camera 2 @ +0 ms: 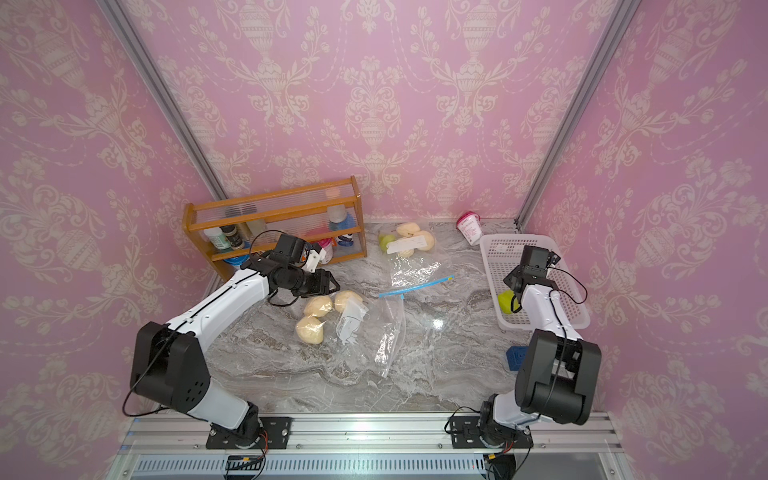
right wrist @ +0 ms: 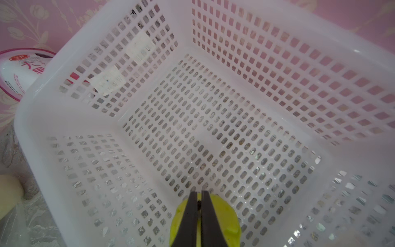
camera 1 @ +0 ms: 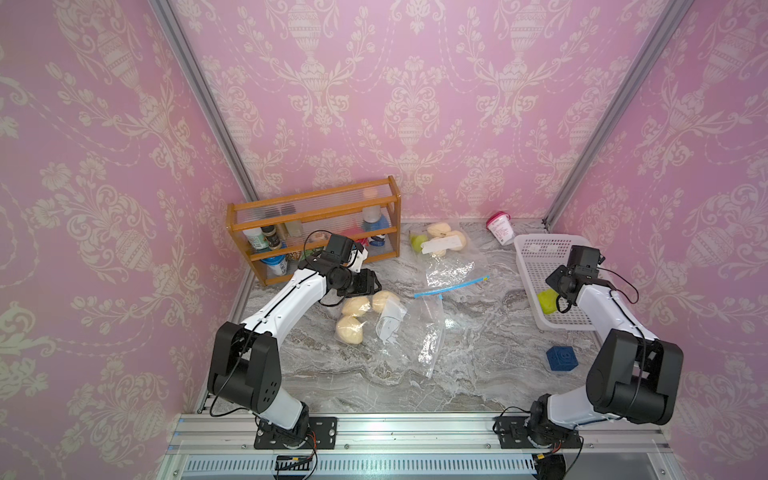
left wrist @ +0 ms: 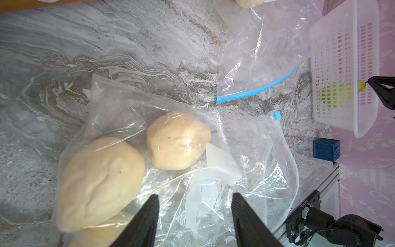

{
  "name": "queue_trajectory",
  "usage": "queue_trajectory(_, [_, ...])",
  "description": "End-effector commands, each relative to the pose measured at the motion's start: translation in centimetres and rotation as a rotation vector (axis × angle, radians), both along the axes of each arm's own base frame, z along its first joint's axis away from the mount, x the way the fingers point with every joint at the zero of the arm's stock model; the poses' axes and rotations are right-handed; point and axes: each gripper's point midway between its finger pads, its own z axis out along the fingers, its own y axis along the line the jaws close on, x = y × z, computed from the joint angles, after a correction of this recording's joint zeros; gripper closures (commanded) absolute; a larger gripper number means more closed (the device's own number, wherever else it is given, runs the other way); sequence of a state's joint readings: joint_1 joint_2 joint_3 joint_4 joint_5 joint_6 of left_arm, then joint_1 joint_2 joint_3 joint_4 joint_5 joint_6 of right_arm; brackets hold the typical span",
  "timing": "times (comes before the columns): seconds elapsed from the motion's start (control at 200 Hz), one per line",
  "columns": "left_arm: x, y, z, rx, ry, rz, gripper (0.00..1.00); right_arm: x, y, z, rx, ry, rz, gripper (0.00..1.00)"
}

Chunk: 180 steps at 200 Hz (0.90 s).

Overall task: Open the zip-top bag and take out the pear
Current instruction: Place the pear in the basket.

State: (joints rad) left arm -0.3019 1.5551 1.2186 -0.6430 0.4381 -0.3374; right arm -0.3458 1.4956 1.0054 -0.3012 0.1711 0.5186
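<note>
Two pincers act separately: right pincer (right wrist: 197,197) clamps the green pear (right wrist: 224,216) by its stem, hanging it inside the basket (right wrist: 213,32), likely for release; left pincer (left wrist: 195,195), jaws wide, hovers over the zip-top bag (left wrist: 111,111).

Bright even overhead light, soft shadows, glare spot on grey marble tabletop (camera 2: 436,323), glints on clear plastic zip-top bag (left wrist: 252,62), wrist views soft at edges.

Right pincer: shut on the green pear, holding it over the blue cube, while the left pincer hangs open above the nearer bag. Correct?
No. The right pincer, shut on the green pear, holds it inside the white basket, not over the blue cube; the right wrist view shows this. The left pincer is open above the nearer bag.
</note>
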Motion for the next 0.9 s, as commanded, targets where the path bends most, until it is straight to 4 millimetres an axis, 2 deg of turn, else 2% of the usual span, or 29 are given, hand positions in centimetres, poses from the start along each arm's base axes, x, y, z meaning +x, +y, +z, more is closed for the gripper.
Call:
queue_trajectory(0.0, [-0.6, 2.1, -0.4, 0.067, 0.003, 0.013, 0.39, 1.4, 0.1, -0.3, 0.052, 0.008, 0.047, 0.99])
queue_trajectory(0.04, [-0.6, 2.6, -0.5, 0.085, 0.001, 0.021, 0.37, 1.5, 0.2, -0.5, 0.063, 0.030, 0.060, 0.87])
queue_trajectory(0.07, [-0.7, 2.9, -0.6, 0.100, -0.001, 0.026, 0.35, 1.5, 0.4, -0.5, 0.063, 0.045, 0.081, 0.81])
queue_trajectory(0.12, [-0.7, 3.5, -0.6, 0.116, -0.005, 0.034, 0.33, 1.7, 0.7, 0.3, 0.062, 0.048, 0.118, 0.71])
queue_trajectory(0.19, [-0.8, 4.2, -0.5, 0.135, -0.011, 0.048, 0.31, 1.6, 1.5, 2.1, 0.058, 0.041, 0.172, 0.50])
queue_trajectory(0.215, [-0.9, 4.6, -0.5, 0.143, -0.009, 0.055, 0.30, 1.1, 2.0, 2.3, 0.055, 0.056, 0.188, 0.49])
queue_trajectory(0.235, [-0.9, 4.8, -0.6, 0.149, -0.005, 0.061, 0.30, 1.5, 2.1, 4.0, 0.032, 0.032, 0.202, 0.49])
queue_trajectory(0.33, [-1.1, 5.9, -1.2, 0.161, 0.016, 0.091, 0.29, 0.5, 5.3, 6.8, -0.021, 0.019, 0.281, 0.47])
queue_trajectory(0.435, [-1.4, 6.6, -2.2, 0.149, 0.051, 0.117, 0.30, -0.5, 11.3, 9.2, -0.019, -0.029, 0.409, 0.49])
queue_trajectory(0.45, [-1.5, 6.7, -2.4, 0.148, 0.056, 0.121, 0.30, -1.0, 12.3, 8.2, -0.007, -0.010, 0.429, 0.50])
queue_trajectory(0.555, [-1.7, 7.3, -3.4, 0.135, 0.084, 0.148, 0.32, -2.2, 19.2, 8.0, 0.056, -0.050, 0.563, 0.55])
queue_trajectory(0.65, [-2.0, 7.7, -4.1, 0.135, 0.103, 0.159, 0.37, -3.6, 24.5, 6.3, 0.196, -0.076, 0.632, 0.60])
queue_trajectory(0.745, [-2.3, 8.0, -4.4, 0.147, 0.112, 0.161, 0.46, -5.2, 28.5, 3.9, 0.358, -0.078, 0.651, 0.65])
queue_trajectory(0.896, [-3.0, 8.0, -5.1, 0.139, 0.132, 0.166, 0.63, -7.9, 32.7, 0.1, 0.524, -0.026, 0.658, 0.72])
